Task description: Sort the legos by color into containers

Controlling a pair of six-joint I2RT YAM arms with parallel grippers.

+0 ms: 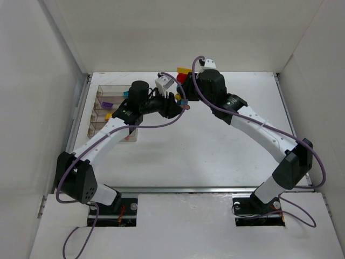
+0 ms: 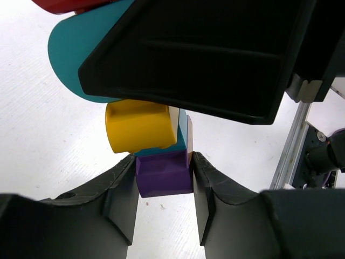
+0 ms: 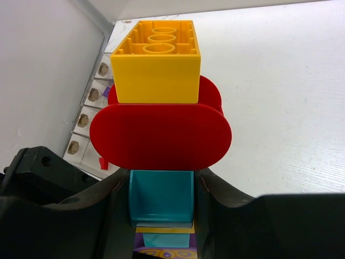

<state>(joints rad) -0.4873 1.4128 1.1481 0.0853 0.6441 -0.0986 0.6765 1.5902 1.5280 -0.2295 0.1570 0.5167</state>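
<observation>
Lego stack [image 3: 161, 135] gripped both ends, organizer [image 1: 96, 123] half-hidden

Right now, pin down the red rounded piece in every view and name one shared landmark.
Top external: far centre, red rounded piece beside the right gripper.
Left wrist: likely the red sliver at the top-left edge.
Right wrist: dead centre, below the yellow brick.
Landmark: the right gripper's jaws, clamped on the teal brick.

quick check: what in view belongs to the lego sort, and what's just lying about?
Job: purple brick, clamped by left gripper; teal brick, clamped by right gripper; yellow brick and red rounded pieces stacked with it; compartment organizer.
Not the job: arm cable; table.
</observation>
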